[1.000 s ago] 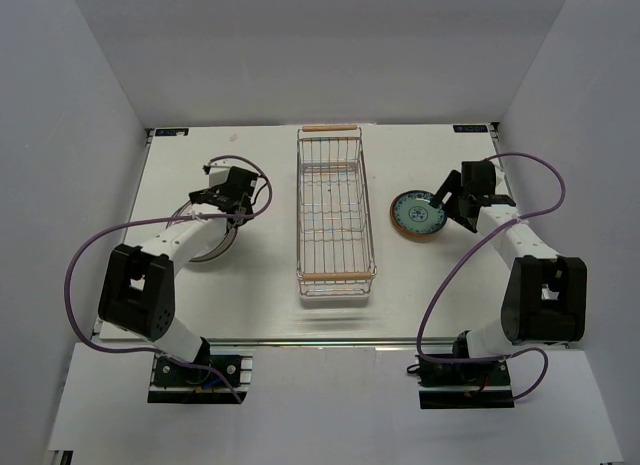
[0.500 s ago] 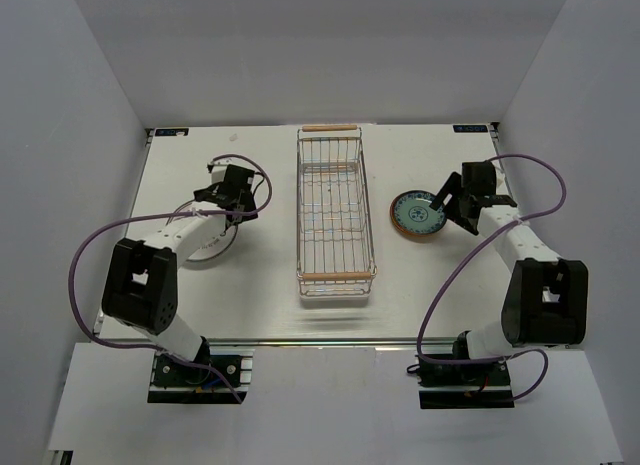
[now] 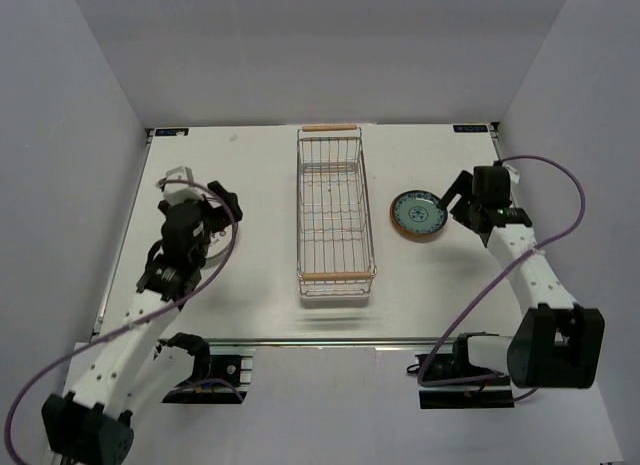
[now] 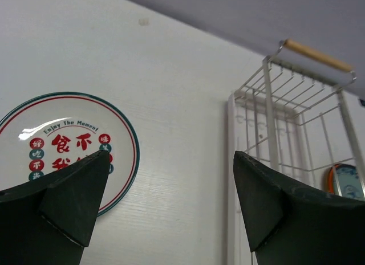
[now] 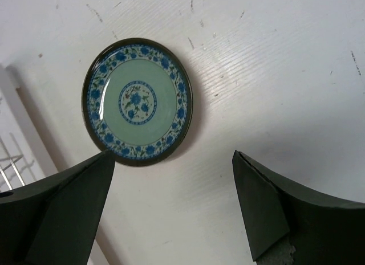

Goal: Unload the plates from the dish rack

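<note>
Two plates lie flat on the table (image 3: 260, 285), both outside the rack (image 3: 335, 210). The rack stands in the middle of the table, with a wooden bar at each short end.

The green plate (image 5: 137, 100) with blue flowers lies to the right of the rack, near it but not touching. The right fingers (image 5: 268, 202) hang just beside this plate. They are wide apart and hold nothing. The right wrist camera catches only a small corner of the rack, cut off at the left edge.

The white plate (image 4: 68, 145) lies to the left of the rack, well apart from it. It has a green and red ring, red signs and small coloured dots. The left fingers (image 4: 63, 208) are wide apart too, with nothing between them. One finger covers the bottom of the white plate, so part of the writing is hidden. From above, the left arm lies across this plate and only a bit of it peeks out.

At the far right of the left wrist view, a small orange and blue bit of the green plate shows through the wires, cut off by the edge.
</note>
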